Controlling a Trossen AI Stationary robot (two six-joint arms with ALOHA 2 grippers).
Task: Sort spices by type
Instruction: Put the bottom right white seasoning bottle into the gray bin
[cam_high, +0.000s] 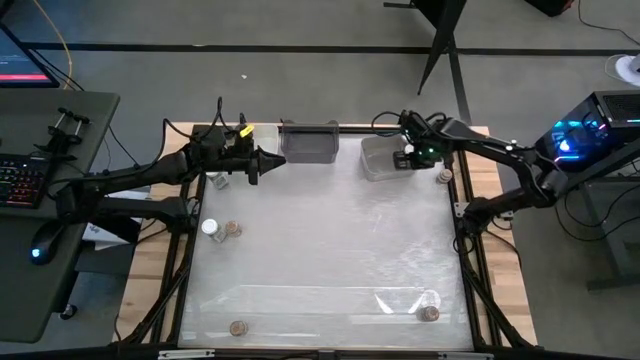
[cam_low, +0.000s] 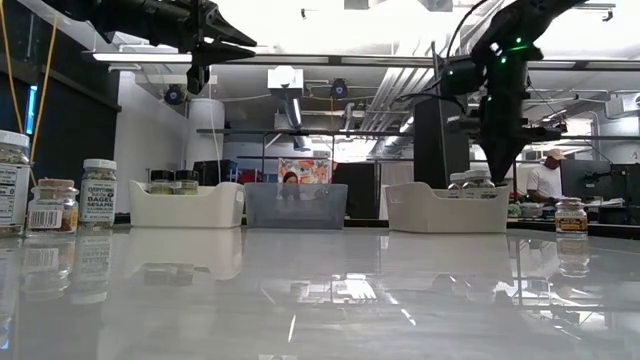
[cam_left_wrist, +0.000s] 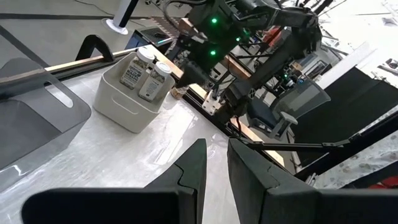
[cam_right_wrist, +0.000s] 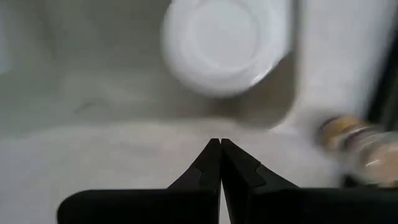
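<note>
Some jars (cam_high: 236, 327) wait near the front of the table (cam_high: 330, 250), more sit in the far bins (cam_high: 382, 158), so sorting looks part done, the left tool (cam_high: 281, 161) slightly open and empty, the right tool (cam_high: 408, 160) closed and empty above a bin.

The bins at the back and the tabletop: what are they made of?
The white bins look like matte, opaque moulded plastic, with rounded corners and smooth walls. The grey bin between them looks like translucent plastic, since shapes show through it. The tabletop seems glossy, perhaps under a clear sheet, because it mirrors the bins and jars.
</note>
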